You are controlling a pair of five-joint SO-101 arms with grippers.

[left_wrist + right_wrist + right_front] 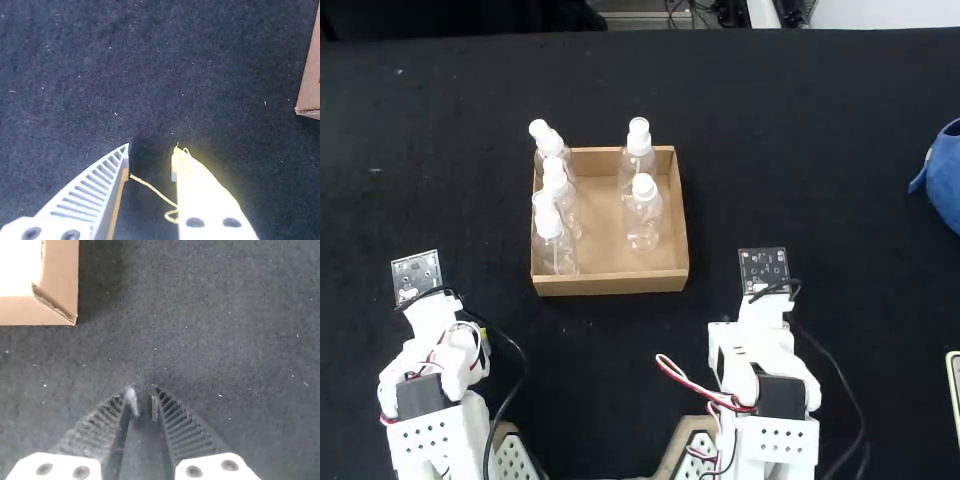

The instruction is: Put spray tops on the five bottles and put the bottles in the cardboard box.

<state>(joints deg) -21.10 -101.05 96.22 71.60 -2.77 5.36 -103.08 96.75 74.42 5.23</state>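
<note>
The cardboard box (665, 262) stands on the black table a little beyond both arms. Several clear bottles with white spray tops stand upright inside it: three along its left wall (556, 205) and two towards its right (642, 210). My left arm (430, 360) is folded back at the near left, and its gripper (151, 148) hangs slightly open over bare cloth, holding nothing. A corner of the box (311, 75) lies off to its side. My right arm (762, 350) is folded at the near right. Its gripper (143, 390) is shut and empty, with a box corner (50, 290) ahead of it.
A blue object (942, 185) lies at the table's right edge, and a pale flat thing (954, 395) is cut off at the right border. Black cloth stretches all around the box. Loose cables trail between the two arm bases (690, 385).
</note>
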